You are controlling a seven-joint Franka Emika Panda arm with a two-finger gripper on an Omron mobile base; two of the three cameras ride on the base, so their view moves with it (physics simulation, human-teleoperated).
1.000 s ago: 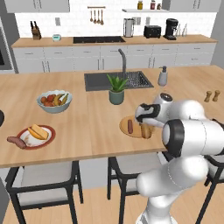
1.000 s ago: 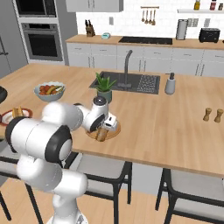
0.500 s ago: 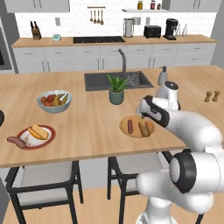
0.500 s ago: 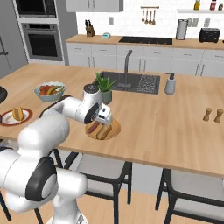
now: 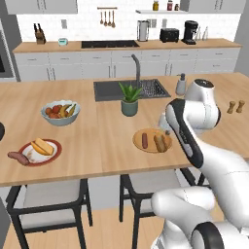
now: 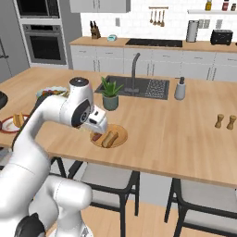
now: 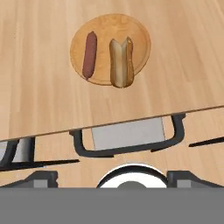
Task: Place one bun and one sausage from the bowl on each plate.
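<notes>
Risk: wood plate [image 5: 151,141] sits near the counter's [image 5: 107,146] front edge; a careless retreat could nudge it or roll the bun [image 7: 121,61] off beside its sausage [image 7: 89,54]. Red-rimmed plate [image 5: 39,151] by the front-left edge looks served too. Arm folded back above the wood plate; end effector [image 6: 98,124] apparently wide open, empty.

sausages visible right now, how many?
2. One sausage lies on the wooden plate beside a bun. The other sausage lies at the left rim of the red-rimmed plate. More may be hidden in the dark bowl at the frame edge.
</notes>
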